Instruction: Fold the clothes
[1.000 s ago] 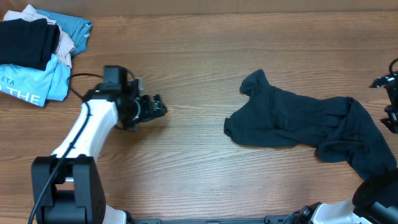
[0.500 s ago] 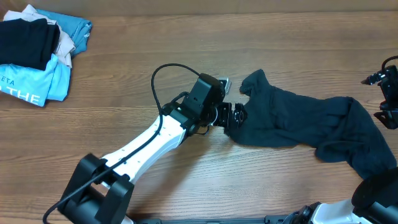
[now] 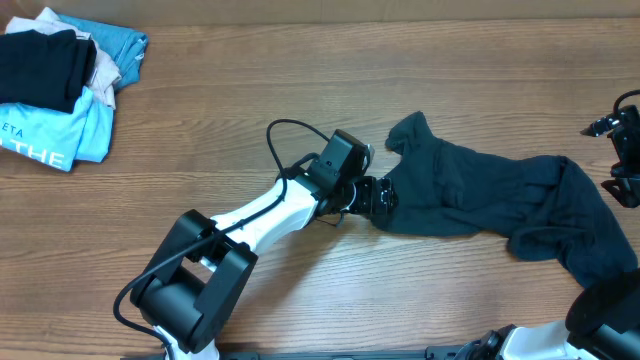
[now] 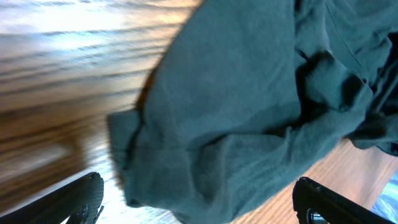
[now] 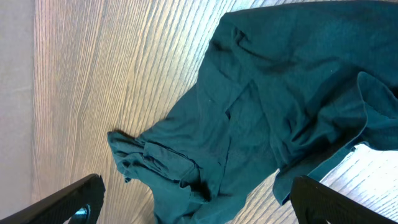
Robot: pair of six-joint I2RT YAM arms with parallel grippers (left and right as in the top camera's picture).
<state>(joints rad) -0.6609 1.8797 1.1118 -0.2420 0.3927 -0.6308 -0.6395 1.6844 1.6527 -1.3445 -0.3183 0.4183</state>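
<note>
The clothes (image 3: 470, 195) lie right, the folded pile (image 3: 55, 75) far left.

Wood-grain table (image 3: 300, 60) w/ soft glare.

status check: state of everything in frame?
dark garment: unfolded, crumpled, lying on the table, not gripped
left claw: open, at the garment's left edge
right claw: open, holding nothing, by the garment's right end
black garment: folded, on the pile at the far left corner
light-blue shirt: folded, in the same pile, lettering up
</note>
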